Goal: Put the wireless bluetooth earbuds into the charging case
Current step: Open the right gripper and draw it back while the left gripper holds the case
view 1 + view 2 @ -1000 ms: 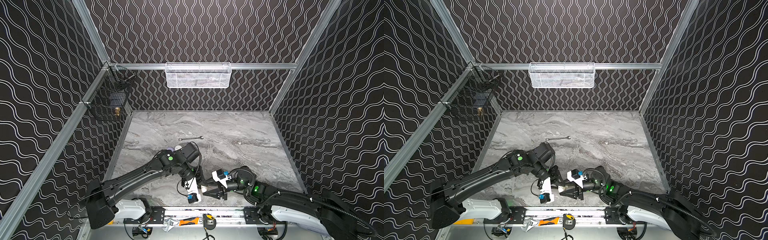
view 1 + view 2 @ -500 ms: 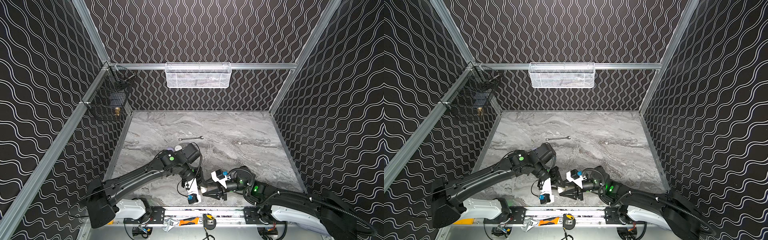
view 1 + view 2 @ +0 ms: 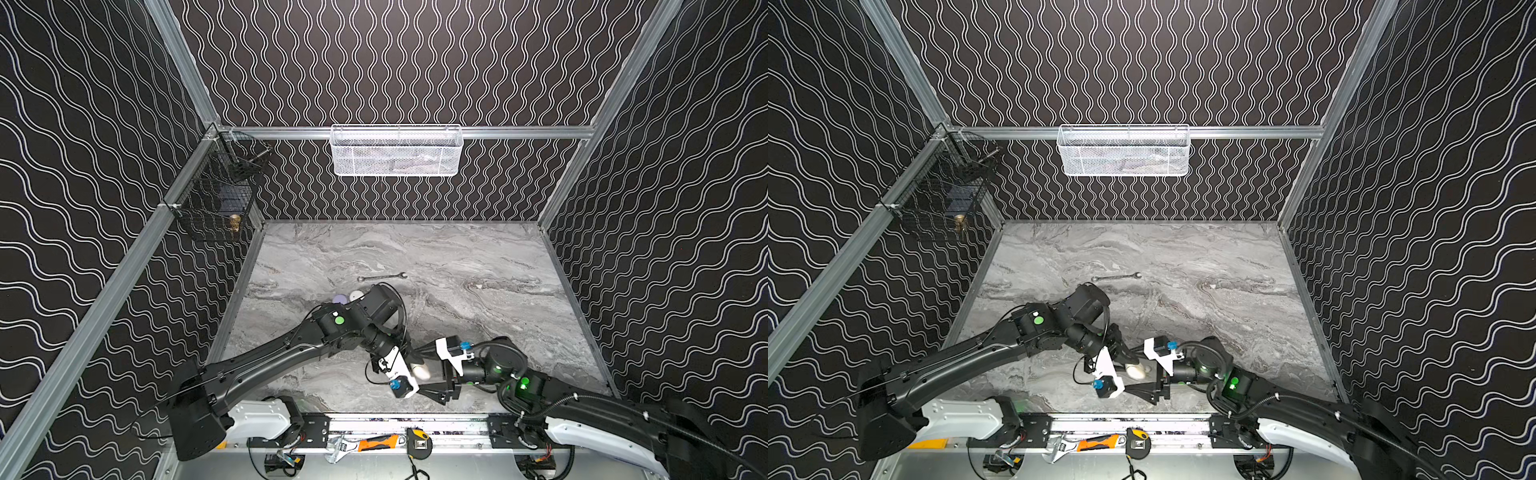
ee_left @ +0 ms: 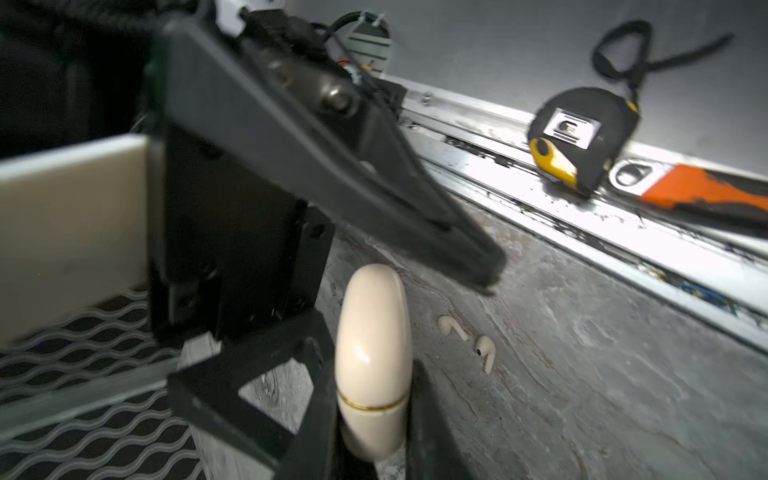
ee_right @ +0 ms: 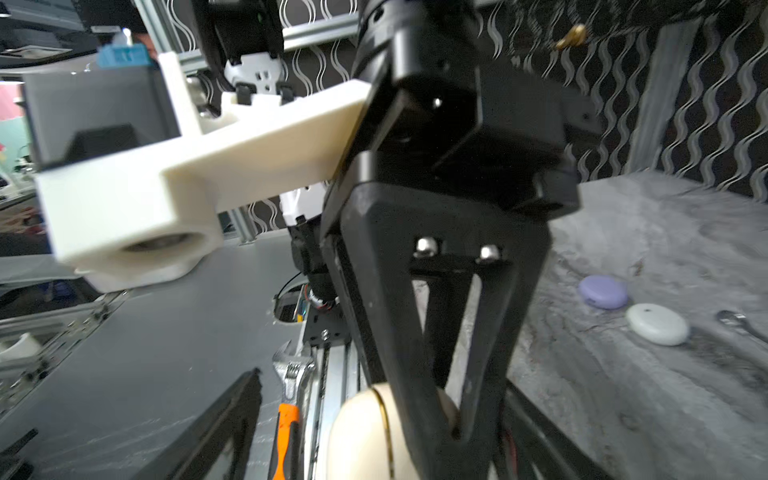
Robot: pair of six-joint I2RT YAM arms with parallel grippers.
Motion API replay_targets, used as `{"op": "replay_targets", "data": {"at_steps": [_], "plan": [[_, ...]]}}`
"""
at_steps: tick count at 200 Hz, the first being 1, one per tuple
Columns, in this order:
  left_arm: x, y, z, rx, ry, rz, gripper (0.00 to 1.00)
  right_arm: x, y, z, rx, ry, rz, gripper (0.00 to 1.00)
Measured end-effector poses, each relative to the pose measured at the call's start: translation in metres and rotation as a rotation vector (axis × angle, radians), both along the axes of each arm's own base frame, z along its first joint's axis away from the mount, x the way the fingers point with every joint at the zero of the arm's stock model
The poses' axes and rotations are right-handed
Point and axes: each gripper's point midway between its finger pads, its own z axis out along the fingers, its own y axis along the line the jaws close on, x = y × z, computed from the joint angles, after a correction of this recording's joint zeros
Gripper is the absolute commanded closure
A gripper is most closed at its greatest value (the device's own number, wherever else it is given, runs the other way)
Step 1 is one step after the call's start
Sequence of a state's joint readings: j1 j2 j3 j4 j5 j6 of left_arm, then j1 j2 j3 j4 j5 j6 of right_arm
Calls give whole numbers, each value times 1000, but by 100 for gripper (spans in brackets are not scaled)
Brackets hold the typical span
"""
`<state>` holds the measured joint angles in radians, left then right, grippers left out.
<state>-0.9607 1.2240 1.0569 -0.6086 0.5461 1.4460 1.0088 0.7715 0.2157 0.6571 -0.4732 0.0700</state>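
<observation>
A closed cream charging case [image 4: 374,357] with a gold seam hangs well above the table near its front edge, and my left gripper [image 4: 372,399] is shut on it. In both top views the case [image 3: 420,370] [image 3: 1136,370] shows between the two arms. My right gripper [image 3: 428,372] is open, with its fingers [image 4: 332,174] spread on either side of the case and clear of it. Two cream earbuds [image 4: 453,328] [image 4: 486,351] lie loose on the marble just beyond the case. The arms hide them in both top views.
A lavender case [image 3: 340,299] and a white case [image 3: 355,296] lie behind the left arm, with a slim wrench [image 3: 382,277] farther back. A tape measure [image 4: 582,137] and an orange-handled spanner [image 4: 702,195] rest by the front rail. Wire baskets [image 3: 397,151] [image 3: 216,203] hang on the walls.
My right gripper's jaws have spread wide apart around the cream case. My left gripper has closed on the case. Both arms stay almost where they were.
</observation>
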Motion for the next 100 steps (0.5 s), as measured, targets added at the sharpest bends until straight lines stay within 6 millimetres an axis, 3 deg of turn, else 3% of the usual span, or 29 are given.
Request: {"op": "replay_targets", "data": {"at_steps": [52,100], "plan": [[18,16,2,-269,382,555,100,7,-33,35,164,-63,-149,7],[18,25,32,-474,733,738,100,6,-27,46,150,-43,-140,16]]}}
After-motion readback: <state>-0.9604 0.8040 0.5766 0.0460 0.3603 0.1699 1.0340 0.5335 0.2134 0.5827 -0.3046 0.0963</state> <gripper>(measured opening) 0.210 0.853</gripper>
